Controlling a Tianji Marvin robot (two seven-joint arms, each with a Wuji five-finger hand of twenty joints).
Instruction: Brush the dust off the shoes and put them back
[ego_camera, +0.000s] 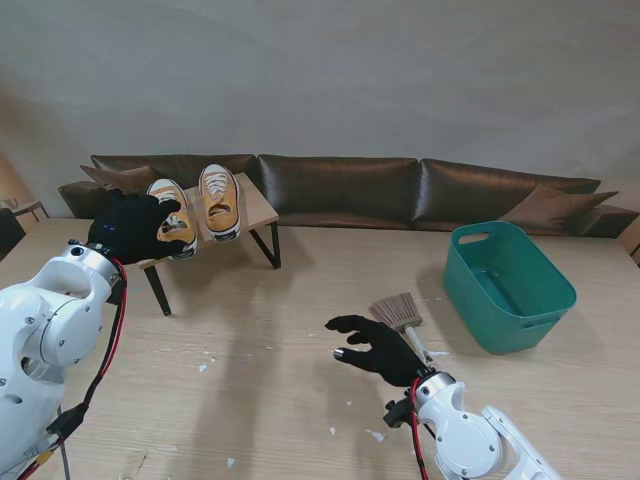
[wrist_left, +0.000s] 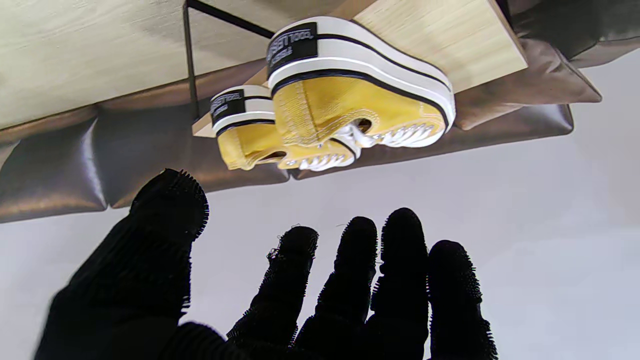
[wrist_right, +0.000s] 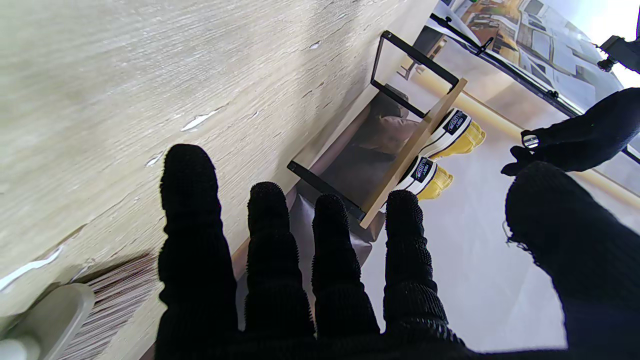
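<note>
My left hand (ego_camera: 133, 227) hovers with fingers spread and holding nothing, just beside the pair of yellow canvas sneakers with white soles (ego_camera: 199, 207), which stand side by side on the small wooden shelf with black metal legs (ego_camera: 258, 208) at the far left of the light wood counter (ego_camera: 270, 350). In the left wrist view their heels point left, long axes running across the view, so the nearer shoe lies side-on. My right hand (ego_camera: 375, 346) is well apart from them, open and empty, hovering near the short brush with tan bristles (ego_camera: 400, 314). I judge the left takes a shoe, the right the brush.
</note>
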